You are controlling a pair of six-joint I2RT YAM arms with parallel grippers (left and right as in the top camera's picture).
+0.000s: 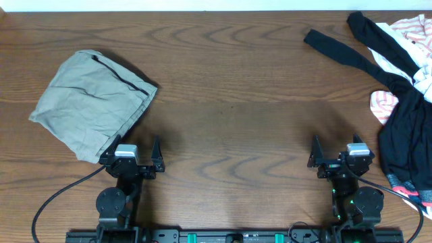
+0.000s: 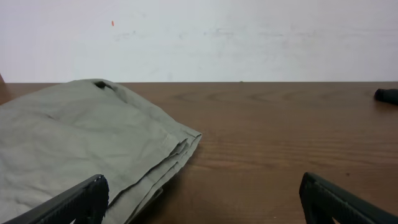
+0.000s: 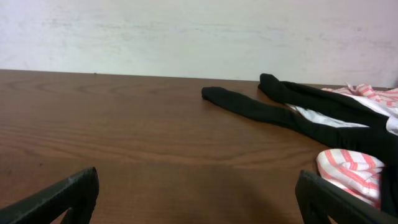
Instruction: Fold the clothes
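The pale sage grey-green shorts (image 1: 91, 101) lie folded into a compact stack on the left of the wooden table. They also show in the left wrist view (image 2: 81, 143), with layered edges on their right side. My left gripper (image 1: 132, 154) is open and empty at the table's front, just off the shorts' near corner. My right gripper (image 1: 335, 154) is open and empty at the front right, over bare wood. Its fingers frame bare table in the right wrist view (image 3: 199, 196).
A heap of black garments (image 1: 398, 128) and pink-and-white striped cloth (image 1: 385, 104) lies at the right edge, with a black sleeve (image 1: 337, 50) reaching toward the middle. It shows in the right wrist view (image 3: 311, 115). A white wall stands behind the table.
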